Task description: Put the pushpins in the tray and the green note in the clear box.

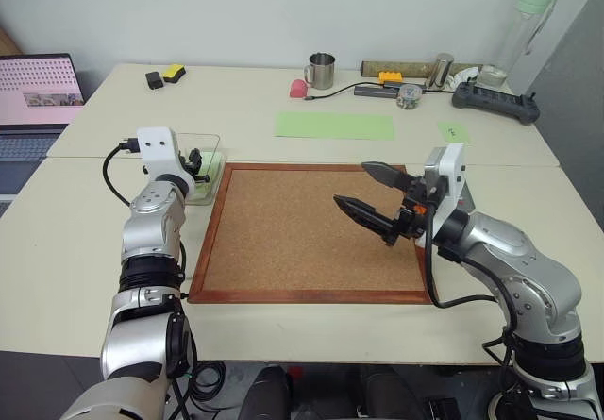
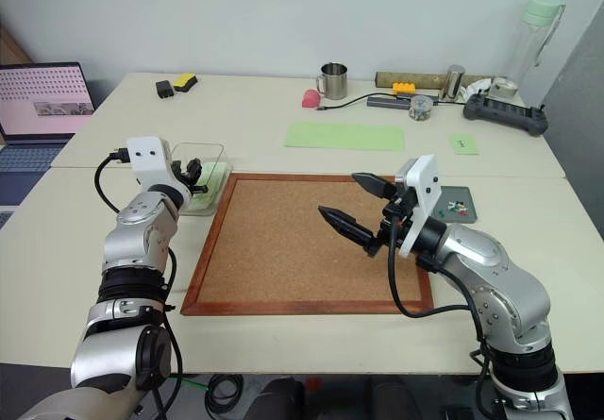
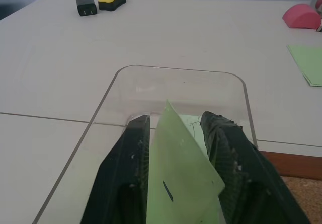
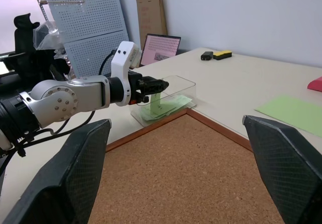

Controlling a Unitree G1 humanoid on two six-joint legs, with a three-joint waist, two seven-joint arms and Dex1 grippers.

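Observation:
The clear box (image 1: 209, 144) stands on the table just left of the cork board (image 1: 302, 241). My left gripper (image 3: 173, 128) reaches level into the box. Its fingers (image 3: 133, 153) stand apart, and the green note (image 3: 181, 173) with its dark mark leans loose between them. Seen in the right wrist view, the green note (image 4: 157, 102) stands upright inside the clear box (image 4: 176, 83). Over the board's right half my right gripper (image 1: 351, 184) hangs wide open, with nothing in it. Behind its wrist lies the dark grey tray (image 2: 469, 194), with small pushpins (image 2: 456, 209) in it.
A long green paper strip (image 1: 335, 125) and another small green note (image 1: 453, 132) lie beyond the board. At the table's far edge are a steel mug (image 1: 321, 71), a pink object (image 1: 298, 88), a cable, a black device (image 1: 495, 102) and a bottle (image 1: 528, 24). A laptop (image 1: 33, 99) sits far left.

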